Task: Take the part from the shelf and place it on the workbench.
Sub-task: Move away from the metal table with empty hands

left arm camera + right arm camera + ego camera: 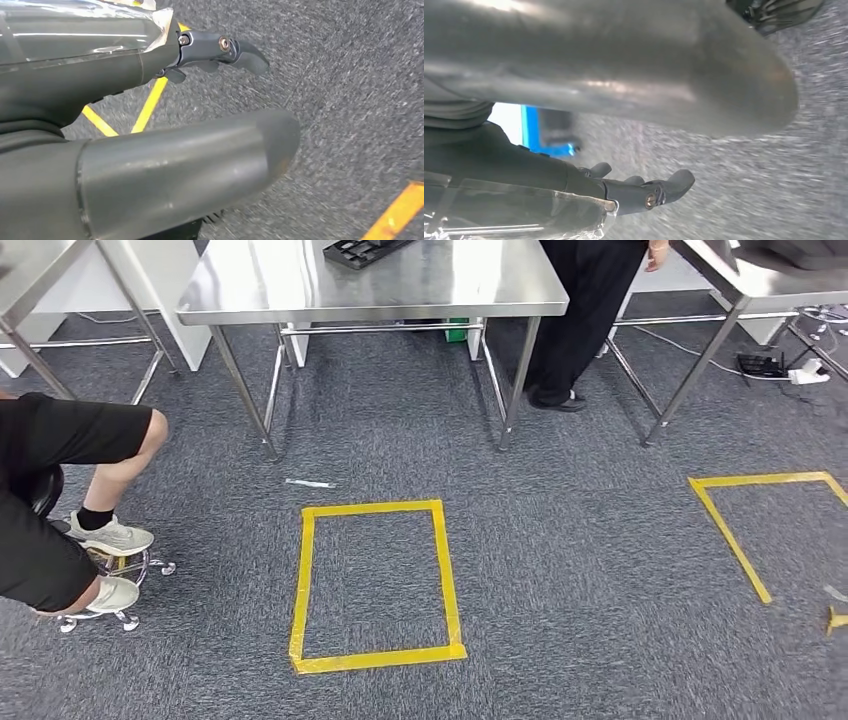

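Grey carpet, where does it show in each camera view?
Head view: grey carpet covers the floor around the yellow tape.
Left wrist view: beyond the left robot hand, at, crossed by yellow tape.
Right wrist view: blurred, beyond the right robot hand.
Shared landmark: the carpet's speckled grey weave.

steel table [400,285] ahead; seated person [60,490] left

Grey carpet [560,540] under me, with a yellow tape rectangle [375,585] just ahead and another tape outline [745,530] off to the right. Beyond stands a steel table [380,285] — a person in black [585,320] beside it. A seated person [60,500] is on a wheeled stool at my left.
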